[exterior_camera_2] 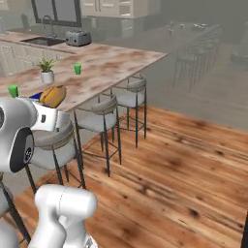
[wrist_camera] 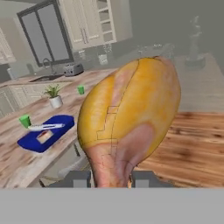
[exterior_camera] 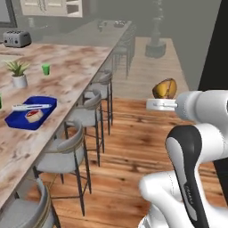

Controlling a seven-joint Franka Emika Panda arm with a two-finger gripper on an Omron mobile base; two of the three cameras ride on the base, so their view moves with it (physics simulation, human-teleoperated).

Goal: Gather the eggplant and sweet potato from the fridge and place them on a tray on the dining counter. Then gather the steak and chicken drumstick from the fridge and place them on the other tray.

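Item 1, chicken drumstick [wrist_camera: 131, 127]: a golden-tan, plump lump with a paler, pinkish narrow end, carried in my gripper [wrist_camera: 110, 178] above the wooden floor, well apart from the dining counter [exterior_camera: 67, 80]. My 2 fingers [wrist_camera: 144, 178] are clenched on its narrow lower end, the broad end standing up and away from me; the left base view shows it [exterior_camera: 164, 88] perched just beyond my white wrist, and the right base view shows it [exterior_camera_2: 52, 96] in front of the stools. Handling, as I judge it: light, firm rather than soft, rounded and probably slippery, so a grip on the tapered end alone leaves the heavier bulb free to swing; a hold nearer the middle of the lump would sit steadier, but I would not shift it in mid-air. Not fragile; a gentle set-down is enough. Item 2, blue tray [exterior_camera: 31, 113]: on the counter near its edge, already holding the steak [exterior_camera: 34, 115] with red top and pale sides, and a long silver utensil [exterior_camera: 31, 107] lying across it. Item 3, small potted plant [exterior_camera: 18, 73] and green cup [exterior_camera: 46, 69]: beyond the tray. The drumstick's place, by my reckoning, is beside the steak.
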